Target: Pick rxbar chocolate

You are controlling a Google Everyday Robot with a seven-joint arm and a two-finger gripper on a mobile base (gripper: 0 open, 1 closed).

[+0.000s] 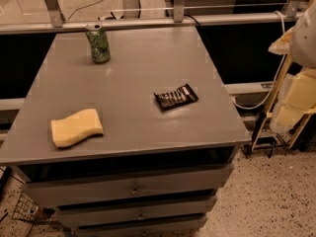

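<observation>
The rxbar chocolate (176, 97) is lying flat on the grey surface (143, 53), to the right of the green can (98, 43) and nearer the front edge than the can; it is sitting turned at a slant, well apart from the can. The claw (295, 100) is hanging far to the right of the can, beyond the surface's right edge; how far open it is cannot be told, and it is holding nothing of the task.

The reach is likely only beginning; the robot is probably needing to bring the claw over the bar, turn it to match the slant, and close across the bar's short width; the wrapper is lying low, so the claw is likely having to come down almost to the surface.

The bar is looking thin, black and glossy, with pale lettering, and is probably slippery; the surface is looking matte and hard; the can is standing upright, cylindrical, printed green; the yellow sponge (76, 127), left of the can and toward the front, is looking soft and curved.
</observation>
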